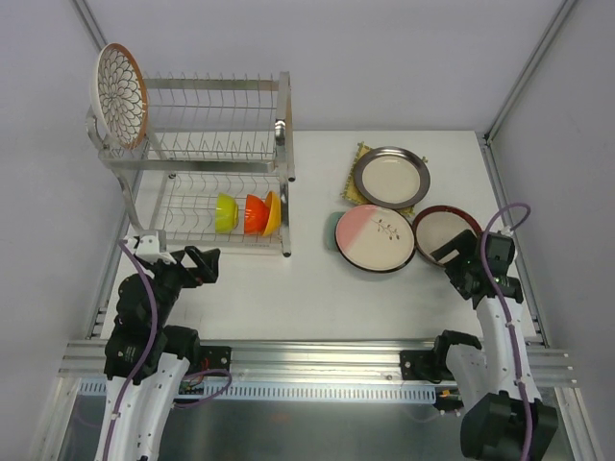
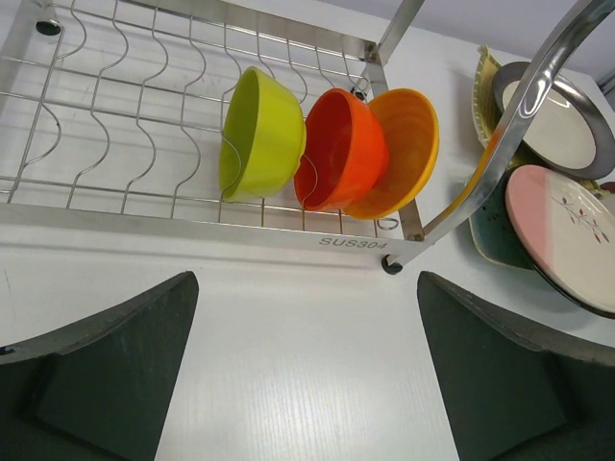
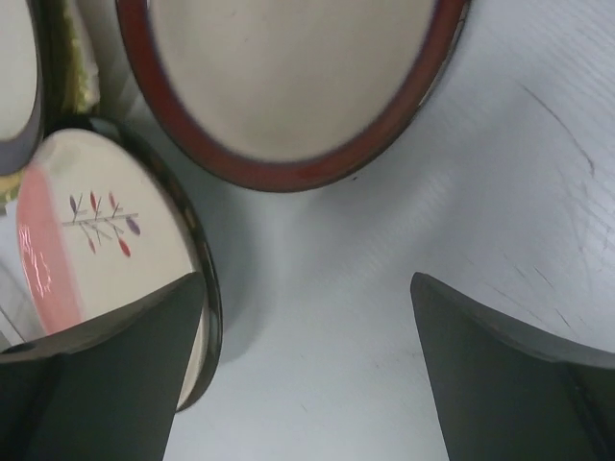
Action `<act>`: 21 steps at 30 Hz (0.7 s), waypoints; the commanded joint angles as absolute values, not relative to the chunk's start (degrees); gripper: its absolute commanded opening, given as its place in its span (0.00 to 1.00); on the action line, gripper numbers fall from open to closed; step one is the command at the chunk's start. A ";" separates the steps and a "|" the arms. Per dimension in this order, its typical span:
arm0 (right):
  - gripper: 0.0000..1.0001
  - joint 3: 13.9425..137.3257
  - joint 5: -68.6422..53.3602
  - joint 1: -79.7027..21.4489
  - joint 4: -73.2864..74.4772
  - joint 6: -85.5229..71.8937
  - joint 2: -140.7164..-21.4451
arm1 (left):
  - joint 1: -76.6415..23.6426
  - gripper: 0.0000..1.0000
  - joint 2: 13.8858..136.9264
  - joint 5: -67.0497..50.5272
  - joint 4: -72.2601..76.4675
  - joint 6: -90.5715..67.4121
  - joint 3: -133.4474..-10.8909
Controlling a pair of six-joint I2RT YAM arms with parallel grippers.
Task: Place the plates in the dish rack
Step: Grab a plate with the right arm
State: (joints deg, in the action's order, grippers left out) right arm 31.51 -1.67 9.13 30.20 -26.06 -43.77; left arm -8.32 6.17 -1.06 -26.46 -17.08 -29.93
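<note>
– Plates: where do they sit relative to the dish rack (image 1: pixel 216 144)?

– One, the brown-rimmed petal-pattern plate (image 1: pixel 119 96), stands upright at the left end of the rack's upper tier. The others lie flat on the table (image 1: pixel 317 298), to the right of the rack.

– Which ones?

– Nearest the rack, the pink-and-white plate (image 1: pixel 376 238) rests on the pale teal dish (image 1: pixel 332 230) and hides most of it. Behind that pair, the dark-rimmed cream plate (image 1: pixel 391 178) covers the yellow woven square (image 1: pixel 357 158), so only its edge shows. The red-rimmed plate (image 1: pixel 447 230) is farthest from the rack, just beside the pink-and-white one.

– Anything taking up room in the rack?

– Three bowls stand on edge at the right end of the lower tier, packed close: green bowl (image 2: pixel 259 134), orange bowl (image 2: pixel 338 149), yellow bowl (image 2: pixel 404 144).

– And the grippers?

– The left gripper (image 2: pixel 306 288) hovers just in front of the rack's lower tier, facing the bowls. Its fingers are spread wide over bare table, with the rack's front rail and corner post ahead of them. The right gripper (image 3: pixel 307 288) is well away from the rack, at the near edge of the red-rimmed plate, fingers spread with only table between them
</note>
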 commanded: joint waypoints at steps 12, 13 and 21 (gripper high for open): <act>0.92 21.97 -4.75 24.08 15.21 -41.39 -51.67 | -9.32 0.99 4.04 1.14 -23.64 -18.81 -28.92; 0.92 21.89 -4.31 24.17 14.86 -41.48 -52.20 | -9.32 0.99 4.13 1.23 -23.64 -18.81 -28.92; 0.90 20.66 -3.51 24.43 5.29 -44.03 -61.94 | -9.67 0.99 4.39 0.97 -23.64 -18.63 -28.74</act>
State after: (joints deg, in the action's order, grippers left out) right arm 21.87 -5.02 23.86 9.04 -41.69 -57.71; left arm -9.08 4.73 0.51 -25.85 -18.00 -29.08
